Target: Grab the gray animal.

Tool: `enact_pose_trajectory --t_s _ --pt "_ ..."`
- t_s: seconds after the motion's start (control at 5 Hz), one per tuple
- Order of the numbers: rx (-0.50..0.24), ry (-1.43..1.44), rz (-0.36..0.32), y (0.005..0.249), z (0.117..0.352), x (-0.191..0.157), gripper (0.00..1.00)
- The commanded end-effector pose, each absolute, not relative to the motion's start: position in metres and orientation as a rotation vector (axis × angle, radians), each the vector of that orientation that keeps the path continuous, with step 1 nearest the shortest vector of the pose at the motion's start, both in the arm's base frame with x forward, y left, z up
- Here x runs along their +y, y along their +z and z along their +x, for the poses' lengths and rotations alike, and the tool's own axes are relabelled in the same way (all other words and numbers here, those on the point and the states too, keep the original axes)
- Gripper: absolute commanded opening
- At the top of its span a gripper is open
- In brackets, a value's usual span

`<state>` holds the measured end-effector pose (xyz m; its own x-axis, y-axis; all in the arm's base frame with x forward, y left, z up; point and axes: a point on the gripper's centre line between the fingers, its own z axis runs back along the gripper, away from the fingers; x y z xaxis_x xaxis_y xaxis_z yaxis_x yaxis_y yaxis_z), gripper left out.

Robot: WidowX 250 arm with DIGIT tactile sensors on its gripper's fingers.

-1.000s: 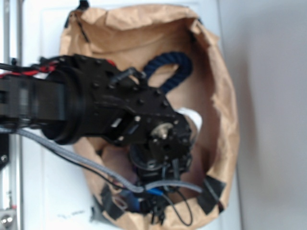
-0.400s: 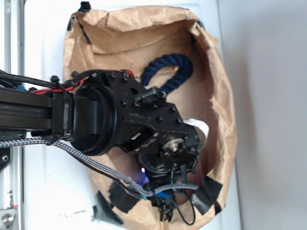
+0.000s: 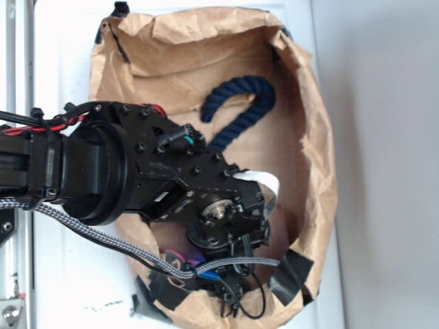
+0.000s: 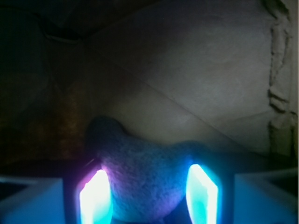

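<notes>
The claw (image 4: 148, 196) is spread wide, its glowing fingers (image 4: 95, 198) set at either side of the gray animal (image 4: 145, 175), on the brown paper bag's (image 3: 206, 51) floor. The arm (image 3: 89, 168) is reached in from the left and bent down into the bag.

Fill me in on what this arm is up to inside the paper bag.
The WidowX arm has reached down into the brown paper bag. In the wrist view, the gripper has its glowing fingers on either side of the gray animal, which lies on the bag's floor. Whether the fingers actually press on the toy cannot be told. A navy blue rope lies apart, farther back in the bag, untouched. In the exterior view the arm hides the toy.
</notes>
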<state>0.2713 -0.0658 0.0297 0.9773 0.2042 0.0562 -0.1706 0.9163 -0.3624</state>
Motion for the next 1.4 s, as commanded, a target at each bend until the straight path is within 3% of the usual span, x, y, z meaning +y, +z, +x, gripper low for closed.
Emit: enact_pose_trajectory --t_s 0.0,0.2,0.4,0.6,0.8,1.2 --pt "-0.235 0.225 -0.344 0.081 0.270 -0.023 0.00" --pt "-0.293 0.299 -0.321 0.112 0.271 0.004 0.00" --pt "-0.289 0.332 -0.276 0.127 0.272 0.015 0.00" --pt "-0.253 0.334 -0.186 0.139 0.267 0.015 0.00" --pt "-0.189 0.300 -0.219 0.136 0.265 0.004 1.00" --pt "-0.189 0.164 -0.163 0.085 0.271 -0.037 1.00"
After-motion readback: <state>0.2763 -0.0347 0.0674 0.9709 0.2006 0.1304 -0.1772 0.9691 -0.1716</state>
